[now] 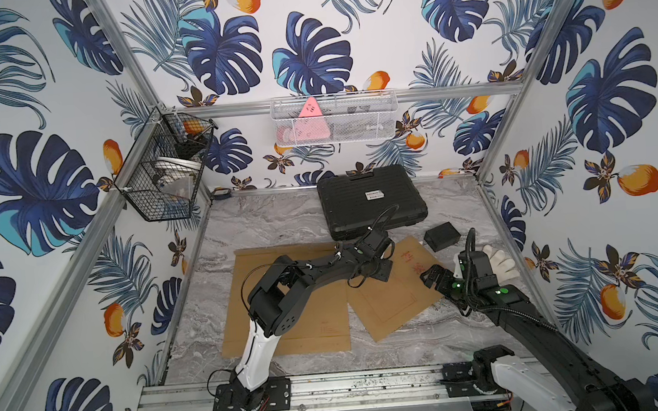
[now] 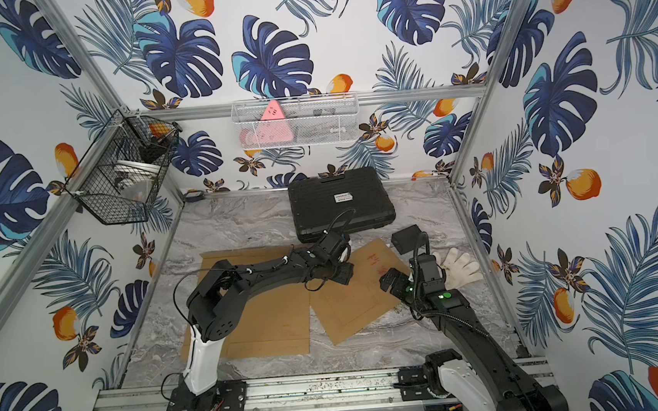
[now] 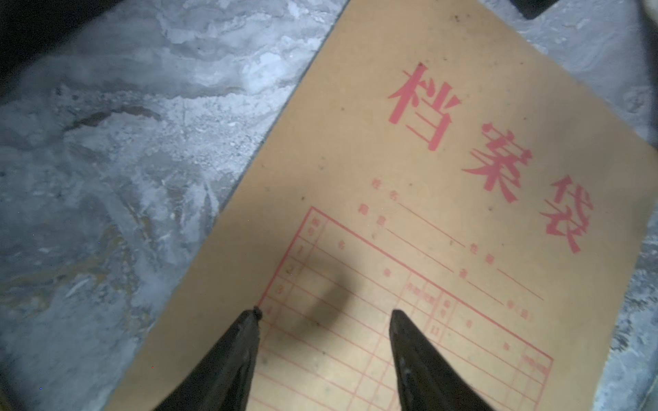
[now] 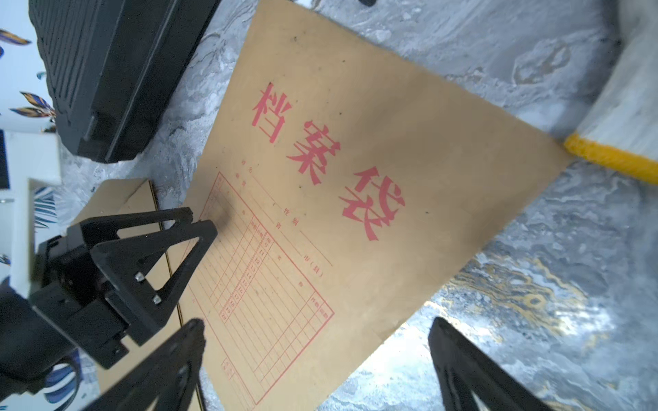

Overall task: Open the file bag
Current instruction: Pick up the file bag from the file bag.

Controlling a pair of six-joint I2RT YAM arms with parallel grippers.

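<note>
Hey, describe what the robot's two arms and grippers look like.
The left arm and right arm are black with a white link near the base and loose black cables; the right shows green lights. The left gripper and right gripper have black triangular cut-out jaws.

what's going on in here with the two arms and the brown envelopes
Two robot arms are working on a brown file bag with red characters, lying flat and printed side up on the marble table. The left gripper points down at its printed form, jaws apart, gripping nothing. The right gripper is wide open over the bag's edge near a white glove. A second brown bag lies alongside. No opened flap shows.
</note>
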